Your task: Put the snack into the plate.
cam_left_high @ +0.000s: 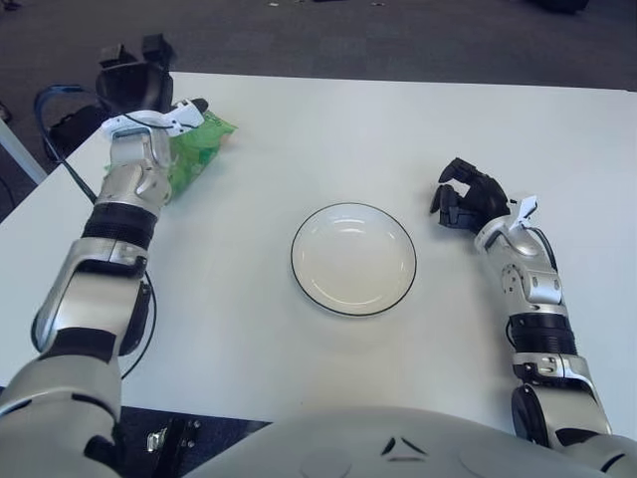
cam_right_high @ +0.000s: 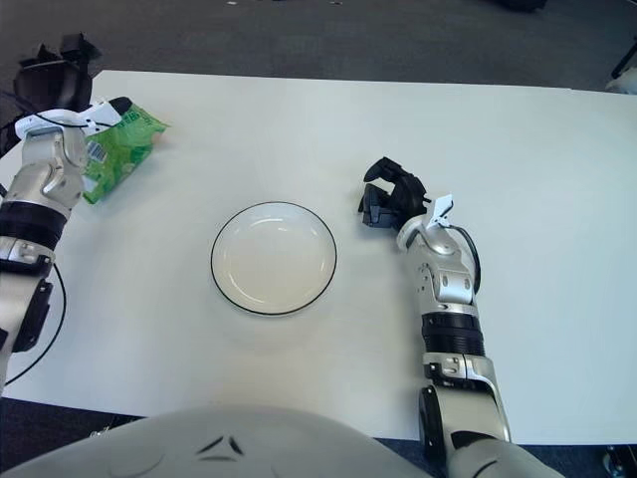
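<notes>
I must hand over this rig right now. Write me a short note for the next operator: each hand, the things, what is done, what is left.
Left hand: at the far left table edge, beyond the green snack bag, holding nothing visible.
Right hand: fingers curled, empty, right of the plate.
Snack bag: lies on the table at the far left, under the left wrist.
Plate: centre, nothing in it.
Done: nothing yet.
Left: grasp the bag, carry it to the plate, release.
</notes>
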Controlling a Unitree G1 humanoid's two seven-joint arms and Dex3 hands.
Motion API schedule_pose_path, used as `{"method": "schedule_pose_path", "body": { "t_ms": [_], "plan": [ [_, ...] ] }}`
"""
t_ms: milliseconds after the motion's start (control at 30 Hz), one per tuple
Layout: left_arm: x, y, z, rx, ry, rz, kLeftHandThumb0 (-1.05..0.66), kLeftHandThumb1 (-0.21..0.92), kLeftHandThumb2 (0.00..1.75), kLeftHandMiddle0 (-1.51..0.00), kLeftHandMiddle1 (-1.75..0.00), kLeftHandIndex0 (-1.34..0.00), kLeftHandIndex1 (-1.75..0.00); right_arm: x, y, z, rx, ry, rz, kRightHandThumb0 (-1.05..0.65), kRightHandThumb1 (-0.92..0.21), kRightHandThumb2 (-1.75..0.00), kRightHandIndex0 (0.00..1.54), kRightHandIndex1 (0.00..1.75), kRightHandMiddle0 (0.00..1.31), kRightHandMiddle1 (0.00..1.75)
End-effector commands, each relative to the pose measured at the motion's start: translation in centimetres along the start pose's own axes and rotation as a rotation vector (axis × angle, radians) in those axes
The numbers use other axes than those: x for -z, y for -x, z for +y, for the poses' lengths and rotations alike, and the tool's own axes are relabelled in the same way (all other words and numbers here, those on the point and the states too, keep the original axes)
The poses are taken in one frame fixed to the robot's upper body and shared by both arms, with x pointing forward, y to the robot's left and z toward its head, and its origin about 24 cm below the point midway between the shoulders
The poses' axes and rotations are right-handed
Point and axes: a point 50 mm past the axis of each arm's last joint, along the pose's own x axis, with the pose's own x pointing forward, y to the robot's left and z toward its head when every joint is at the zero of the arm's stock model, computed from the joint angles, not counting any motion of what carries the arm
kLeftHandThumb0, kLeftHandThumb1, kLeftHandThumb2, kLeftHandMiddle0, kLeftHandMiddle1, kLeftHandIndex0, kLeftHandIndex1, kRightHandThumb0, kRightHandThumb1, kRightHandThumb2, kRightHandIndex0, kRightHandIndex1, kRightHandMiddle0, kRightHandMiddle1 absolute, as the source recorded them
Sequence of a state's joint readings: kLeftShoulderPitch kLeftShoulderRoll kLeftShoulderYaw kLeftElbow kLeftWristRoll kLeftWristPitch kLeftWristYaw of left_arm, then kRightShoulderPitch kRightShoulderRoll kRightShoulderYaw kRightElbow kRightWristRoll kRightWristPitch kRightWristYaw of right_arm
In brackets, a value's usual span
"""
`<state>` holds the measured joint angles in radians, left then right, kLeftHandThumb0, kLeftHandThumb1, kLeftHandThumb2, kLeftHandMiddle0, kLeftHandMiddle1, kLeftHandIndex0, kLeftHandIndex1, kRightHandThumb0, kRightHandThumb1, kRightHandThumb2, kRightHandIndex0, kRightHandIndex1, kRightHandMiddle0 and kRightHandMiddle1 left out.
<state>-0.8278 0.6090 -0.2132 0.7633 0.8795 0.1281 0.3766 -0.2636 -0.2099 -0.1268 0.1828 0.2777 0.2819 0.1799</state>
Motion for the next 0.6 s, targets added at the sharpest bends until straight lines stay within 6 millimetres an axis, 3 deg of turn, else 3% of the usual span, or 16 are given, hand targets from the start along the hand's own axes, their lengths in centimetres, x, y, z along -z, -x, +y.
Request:
{"method": "schedule_pose_path", "body": {
  "t_ms": [0, 300, 567],
  "plan": [
    [0.4, -0.5, 0.2, 0.003, -0.072, 0.014, -0.99, 0.92, 0.76, 0.0, -0.06, 0.0, -0.3, 5.3, 1.4, -0.3, 0.05, -0.028, 0.224, -0.01, -0.11, -1.56, 0.77, 1.75, 0.56, 1.7],
    [1.2, -0.3, -1.9, 0.154, -0.164, 0.068, -1.05, 0.92, 0.81, 0.0, 0.0, 0.0, -0.05, 5.5, 1.4, -0.4, 0.078, -0.014, 0.211, -0.01, -0.1, -1.56, 0.77, 1.75, 0.57, 1.69],
    [2.6, 0.6, -3.9, 0.269, -0.167, 0.082, -1.05, 0.92, 0.84, 0.0, 0.0, 0.0, 0.0, 5.4, 1.5, -0.1, 0.09, 0.002, 0.199, -0.01, -0.1, -1.56, 0.77, 1.75, 0.56, 1.7]
  ]
}}
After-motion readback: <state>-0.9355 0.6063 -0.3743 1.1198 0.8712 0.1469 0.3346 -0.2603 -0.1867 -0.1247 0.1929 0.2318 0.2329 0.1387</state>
